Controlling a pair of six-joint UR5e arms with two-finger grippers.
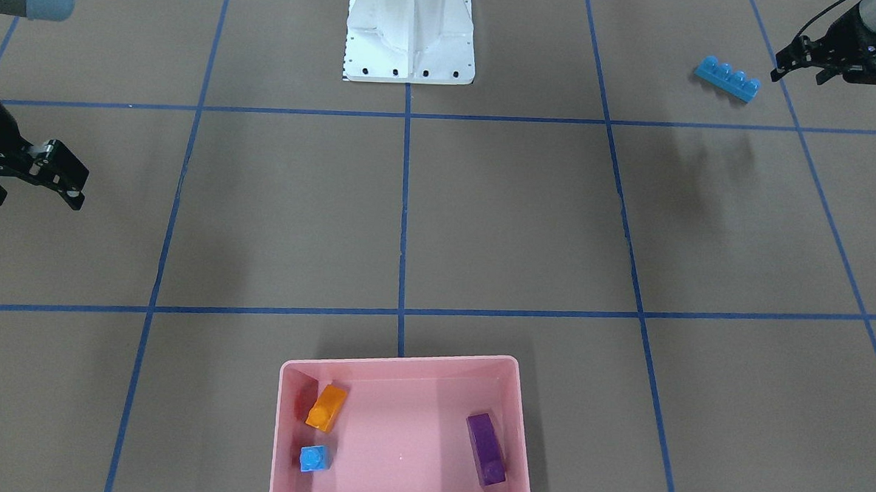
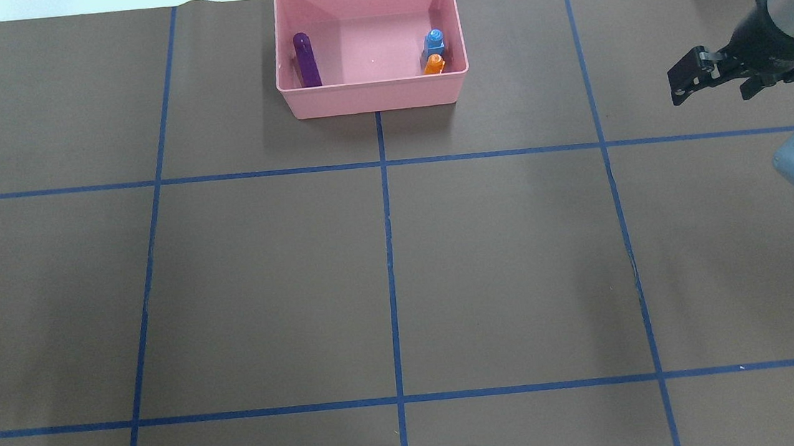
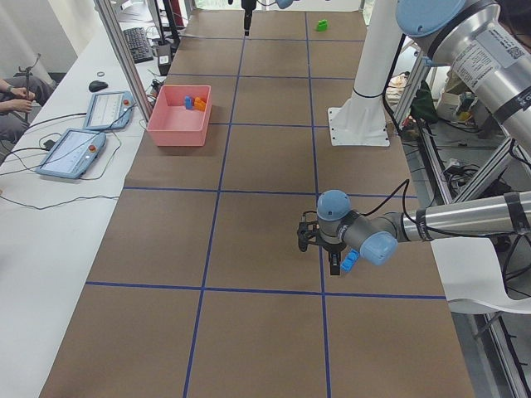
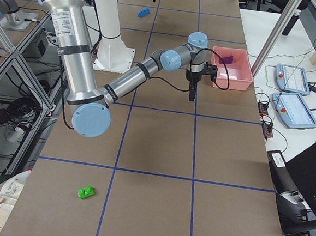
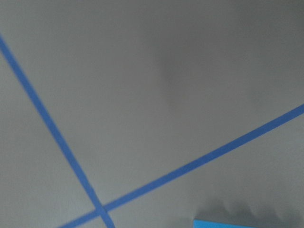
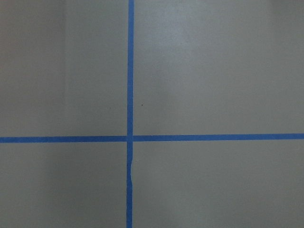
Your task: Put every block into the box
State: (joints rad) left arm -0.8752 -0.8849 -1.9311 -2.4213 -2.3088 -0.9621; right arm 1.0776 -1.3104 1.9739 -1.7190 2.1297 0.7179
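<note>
The pink box [image 1: 403, 363] holds an orange one-stud block [image 1: 326, 407], a blue one-stud block [image 1: 314, 459] and a purple block [image 1: 487, 439]. The long blue four-stud block [image 1: 728, 78] lies on the table near the robot's base side. My left gripper [image 1: 796, 75] hovers just beside it, open and empty. The block's edge shows at the bottom of the left wrist view [image 5: 228, 223]. A green two-stud block [image 4: 86, 192] lies far off on my right side. My right gripper [image 2: 710, 91] is open and empty above bare table, right of the box [image 2: 372, 99].
The white robot base [image 1: 410, 38] stands at the table's middle edge. Blue tape lines divide the brown table into squares. Teach pendants [image 4: 294, 96] lie on the side bench beyond the box.
</note>
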